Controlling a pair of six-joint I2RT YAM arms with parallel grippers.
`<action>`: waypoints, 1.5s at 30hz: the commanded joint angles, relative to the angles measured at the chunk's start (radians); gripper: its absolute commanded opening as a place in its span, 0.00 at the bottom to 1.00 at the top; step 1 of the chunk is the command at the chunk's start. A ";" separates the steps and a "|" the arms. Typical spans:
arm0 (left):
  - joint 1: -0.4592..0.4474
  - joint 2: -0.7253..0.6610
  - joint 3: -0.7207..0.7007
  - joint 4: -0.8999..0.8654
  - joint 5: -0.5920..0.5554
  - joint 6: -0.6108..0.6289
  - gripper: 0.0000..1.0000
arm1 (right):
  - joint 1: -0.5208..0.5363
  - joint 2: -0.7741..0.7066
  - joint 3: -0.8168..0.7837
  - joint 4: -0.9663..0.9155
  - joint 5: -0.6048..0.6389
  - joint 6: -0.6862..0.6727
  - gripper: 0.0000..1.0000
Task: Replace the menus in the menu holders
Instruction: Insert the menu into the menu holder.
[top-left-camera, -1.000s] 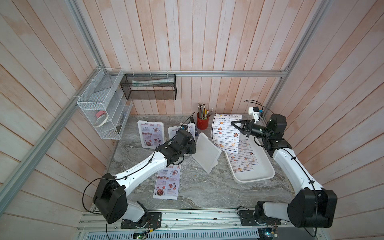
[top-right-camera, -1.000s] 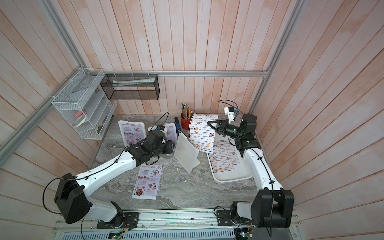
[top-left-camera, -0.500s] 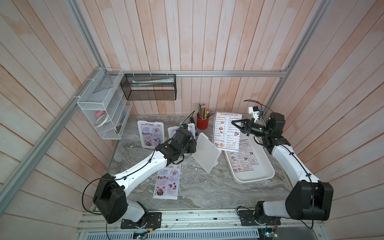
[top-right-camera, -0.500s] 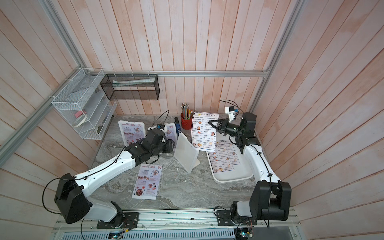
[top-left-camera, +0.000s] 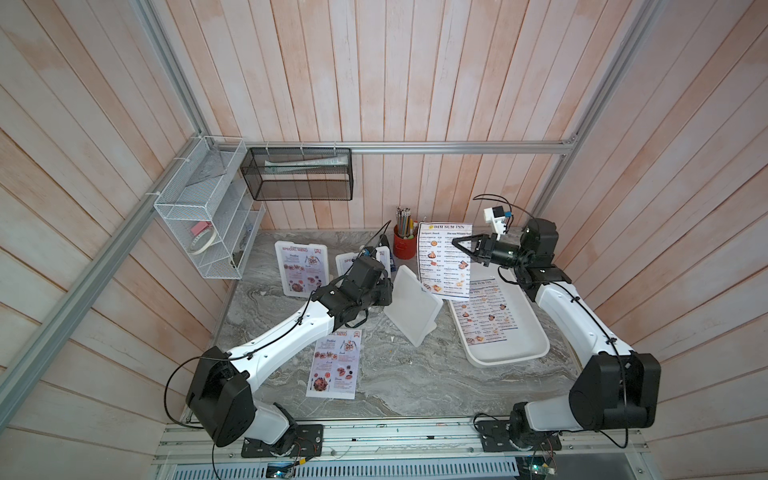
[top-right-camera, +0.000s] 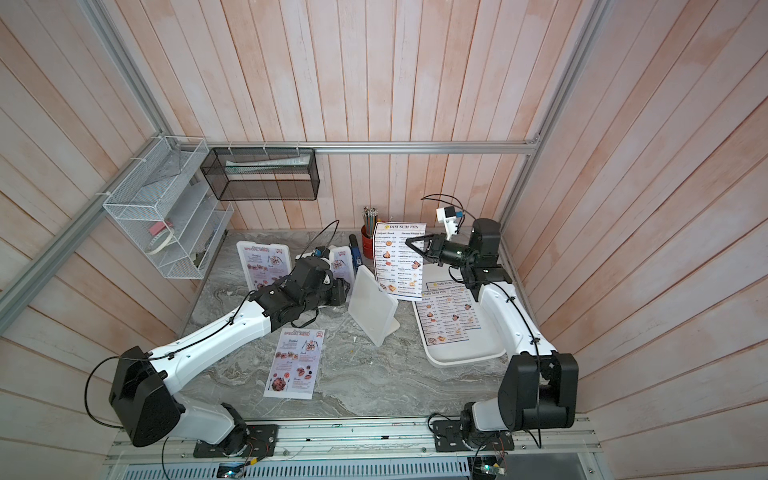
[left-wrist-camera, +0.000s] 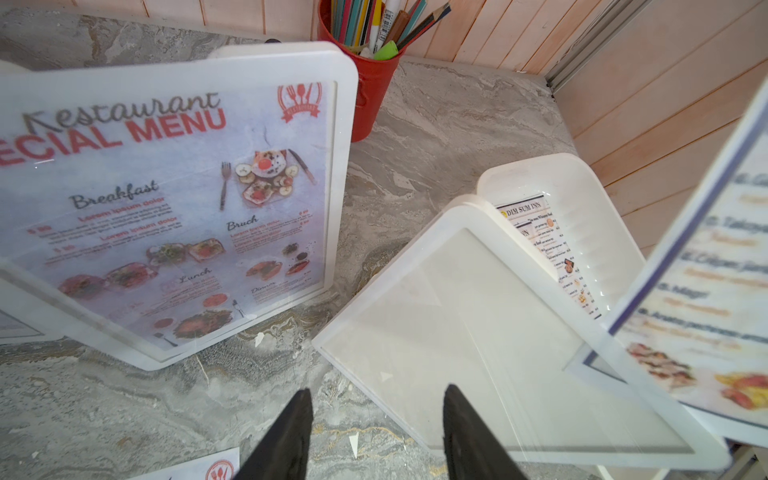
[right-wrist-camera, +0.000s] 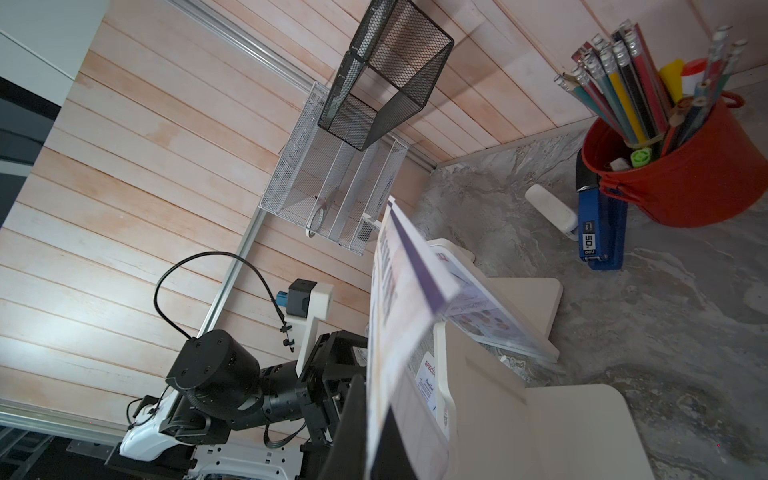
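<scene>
My right gripper (top-left-camera: 455, 242) is shut on the edge of a blue-bordered Dim Sum Inn menu (top-left-camera: 444, 262), which hangs upright in the air just behind the empty white menu holder (top-left-camera: 411, 309). In the right wrist view the sheet (right-wrist-camera: 399, 316) is pinched between the jaws (right-wrist-camera: 374, 395). My left gripper (left-wrist-camera: 378, 390) is open well above the table at the empty holder's (left-wrist-camera: 478, 332) left side, gripping nothing. Two holders with Special Menu sheets stand at the back left (top-left-camera: 301, 268) (top-left-camera: 347, 264), the second partly behind my left arm. A loose Special Menu sheet (top-left-camera: 334, 363) lies on the table.
A white tray (top-left-camera: 511, 353) on the right holds more Dim Sum Inn sheets (top-left-camera: 484, 316). A red cup of pencils (top-left-camera: 404, 245) and a blue stapler (right-wrist-camera: 602, 228) stand at the back. A white wire rack (top-left-camera: 208, 232) and a black mesh basket (top-left-camera: 299, 174) hang on the walls.
The right wrist has turned, and the held menu has swung from slanted and curled to flat and upright. The left arm has not moved.
</scene>
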 joint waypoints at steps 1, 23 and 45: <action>-0.005 0.003 0.028 -0.014 -0.018 0.015 0.53 | 0.019 0.020 0.042 0.025 0.015 -0.045 0.00; -0.004 -0.073 -0.036 -0.017 -0.040 0.024 0.53 | 0.161 0.026 -0.041 0.234 0.214 -0.166 0.00; -0.004 -0.124 -0.077 -0.017 -0.053 0.020 0.53 | 0.200 -0.021 -0.172 0.417 0.284 -0.190 0.00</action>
